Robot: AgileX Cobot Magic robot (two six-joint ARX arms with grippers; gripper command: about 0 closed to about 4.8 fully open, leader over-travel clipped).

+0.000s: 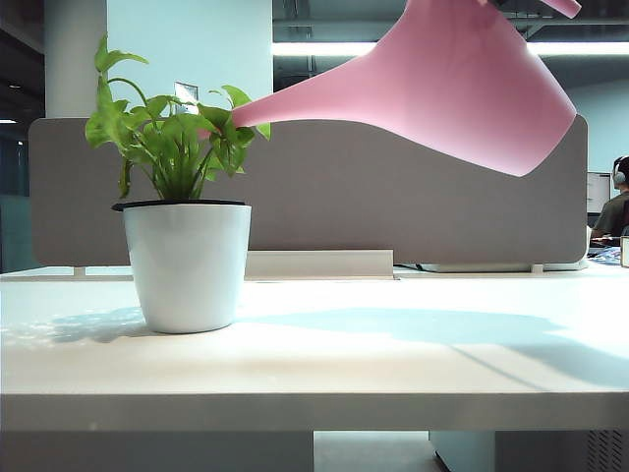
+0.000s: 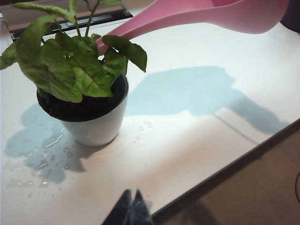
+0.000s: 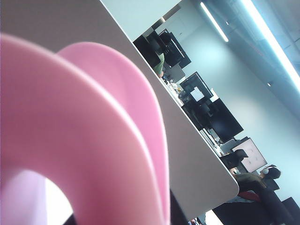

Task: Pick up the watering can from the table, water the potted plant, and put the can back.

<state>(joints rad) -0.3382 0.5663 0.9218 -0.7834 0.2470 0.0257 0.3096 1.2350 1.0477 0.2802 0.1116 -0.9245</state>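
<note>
Droplets [image 2: 47, 140] on table [image 2: 197, 140] only in left wrist view, left tool [image 2: 132, 211] pressed together, right tool's state unclear.

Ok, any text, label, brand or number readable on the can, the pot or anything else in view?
None readable in any view.
Watering can: plain pink, no marking.
Potted plant: plain white pot, no label.
Table: bare of print.
Background monitors: screens too small and blurred to read.

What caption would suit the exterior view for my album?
Tilted pink plastic watering can held aloft, spout tip among the leaves of the green plant in its white pot.
</note>
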